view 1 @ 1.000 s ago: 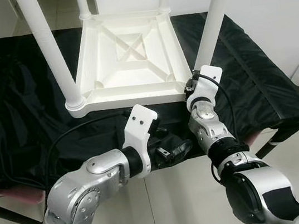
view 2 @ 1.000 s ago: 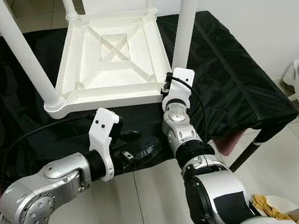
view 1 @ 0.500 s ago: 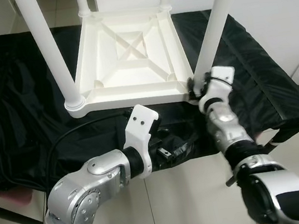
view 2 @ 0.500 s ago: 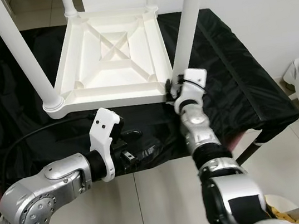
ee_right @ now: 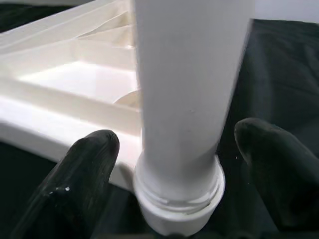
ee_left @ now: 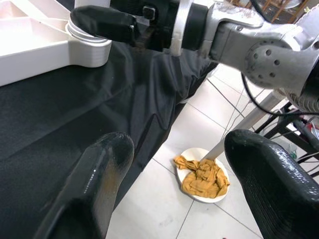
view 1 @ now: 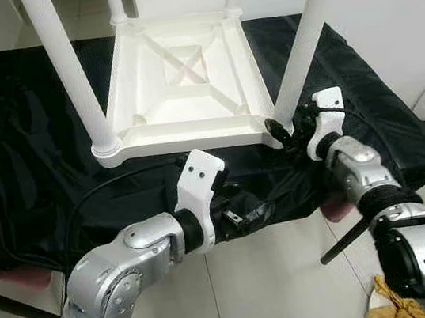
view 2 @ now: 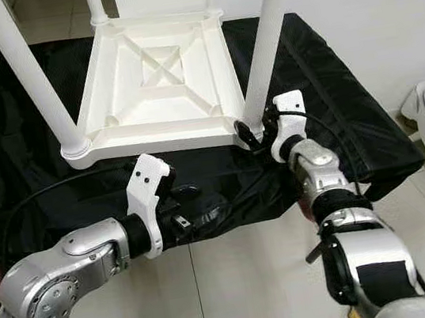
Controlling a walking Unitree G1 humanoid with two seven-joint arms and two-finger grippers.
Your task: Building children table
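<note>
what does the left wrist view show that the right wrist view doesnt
Left wrist view: the left hand open above white floor tiles, an orange cloth on a white plate, and the right hand at the leg's base. Right wrist view: a close look at the white table leg standing in its corner socket, one black finger on each side with gaps showing, plus the ribbed underside of the tabletop. Both: the upturned table's corner and the black cloth.

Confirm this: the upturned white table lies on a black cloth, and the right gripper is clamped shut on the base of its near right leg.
Not clamped. The right gripper is open, its fingers standing apart on either side of the leg without touching it, as the right wrist view shows. The rest holds: the upturned table lies on the black cloth.
</note>
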